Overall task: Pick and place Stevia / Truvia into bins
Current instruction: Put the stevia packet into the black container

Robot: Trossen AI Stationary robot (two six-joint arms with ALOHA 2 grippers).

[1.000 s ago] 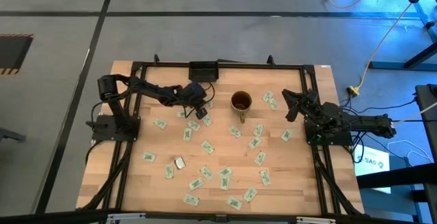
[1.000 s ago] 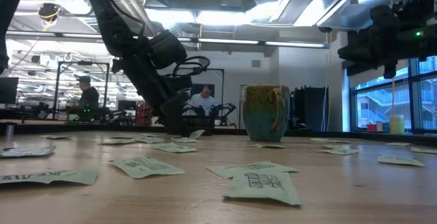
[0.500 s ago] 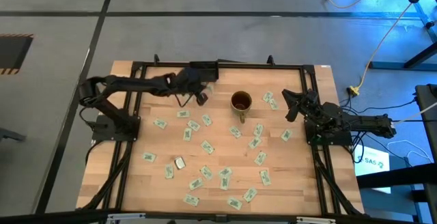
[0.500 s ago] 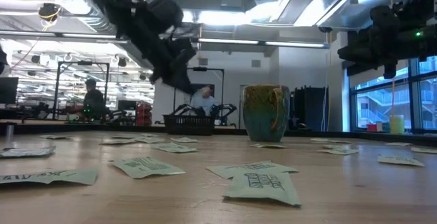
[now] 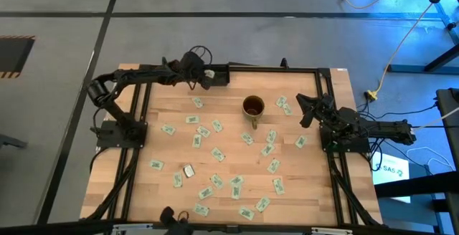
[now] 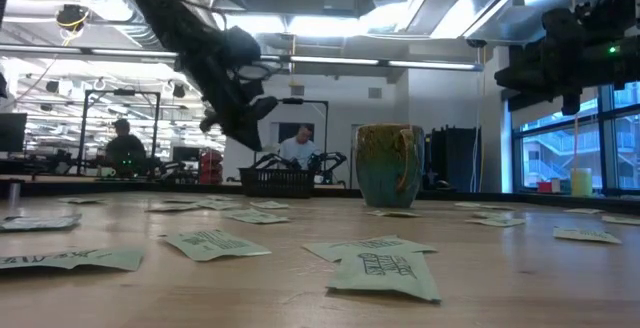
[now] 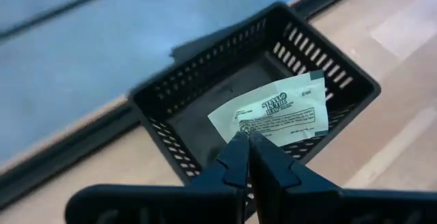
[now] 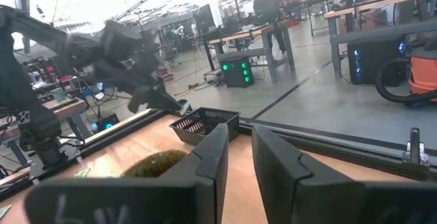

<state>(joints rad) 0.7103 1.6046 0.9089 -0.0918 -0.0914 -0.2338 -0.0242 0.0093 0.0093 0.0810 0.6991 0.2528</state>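
Stevia sachet (image 7: 276, 114) pinched by one corner in the left gripper (image 7: 247, 141), fingers clamped together on it; sachet hangs just past the tips, over the black tray (image 7: 205, 67) directly beneath. Tray sits at the table's far edge. Mug (image 5: 252, 107) off to the gripper's side, well apart. Loose sachets (image 5: 217, 154) scattered across the wooden table (image 5: 319, 192) in front of the claw. Right gripper (image 8: 236, 149) waits raised near the right edge, fingers slightly apart, holding nothing.
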